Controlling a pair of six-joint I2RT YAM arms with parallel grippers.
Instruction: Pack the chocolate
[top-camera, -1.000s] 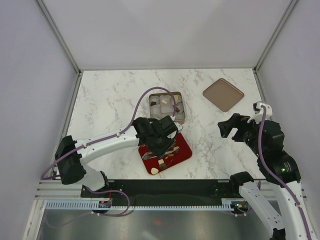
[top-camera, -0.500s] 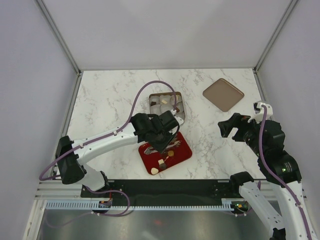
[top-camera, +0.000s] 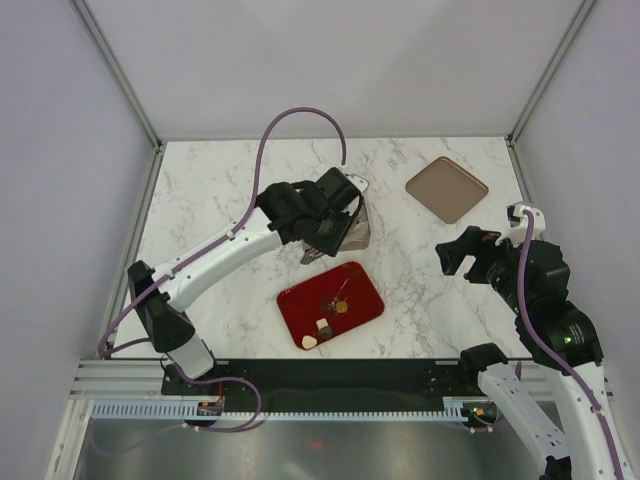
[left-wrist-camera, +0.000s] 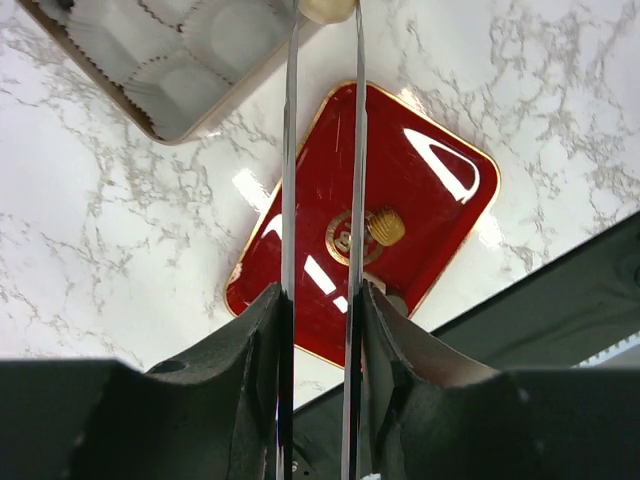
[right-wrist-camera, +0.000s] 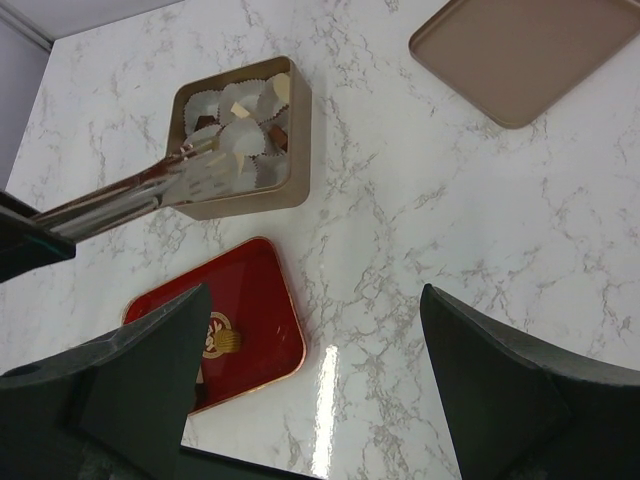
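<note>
My left gripper is shut on a pair of metal tongs and hangs above the gold box of paper cups. A tan-gold chocolate sits pinched between the tong tips, by the box's near corner. The box holds tan and dark pieces. On the red tray lie a tan round piece, a square one and a cream heart. My right gripper is open and empty, off to the right.
A brown lid lies at the back right of the marble table. The left arm's purple cable loops high over the back. The black mounting rail runs along the near edge.
The left arm has risen off the red tray and swung back over the box, carrying the tongs with the tan-gold piece. The right arm has not moved.
</note>
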